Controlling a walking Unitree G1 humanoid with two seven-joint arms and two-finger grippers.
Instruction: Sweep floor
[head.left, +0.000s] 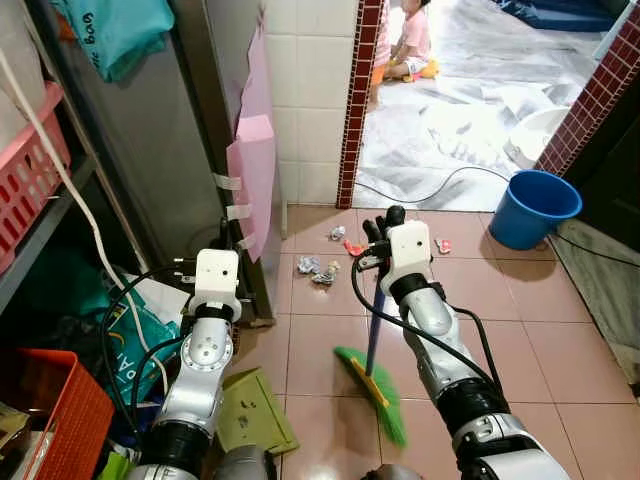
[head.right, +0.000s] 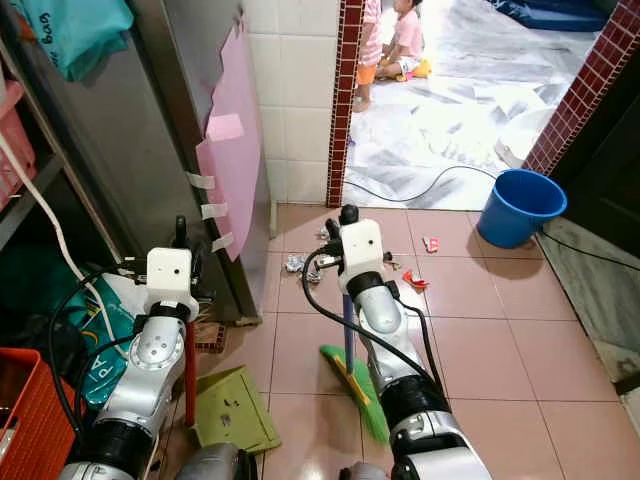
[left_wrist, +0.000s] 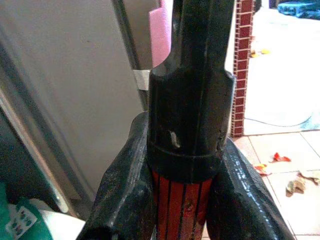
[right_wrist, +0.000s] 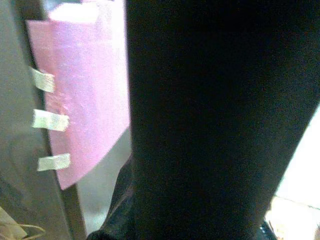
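Two hands are at work before us: our right hand (head.left: 378, 232) is clenched on the top of a blue-handled broom with green bristles (head.left: 376, 385), whose head rests on the pinkish tiled floor (head.left: 560, 350), while our left hand (left_wrist: 185, 200) grips the red, black-capped handle (head.right: 189, 375) of a green plastic dustpan (head.right: 232, 408) lying flat by the steel cabinet (head.left: 150, 150). Crumpled wrappers and paper scraps (head.left: 318, 270) lie just ahead of the broom. Our right wrist view is mostly blacked out by the handle. Beyond stand a blue bucket (head.left: 535, 207) and a seated person (head.left: 412, 40), cut off at the frame's top.
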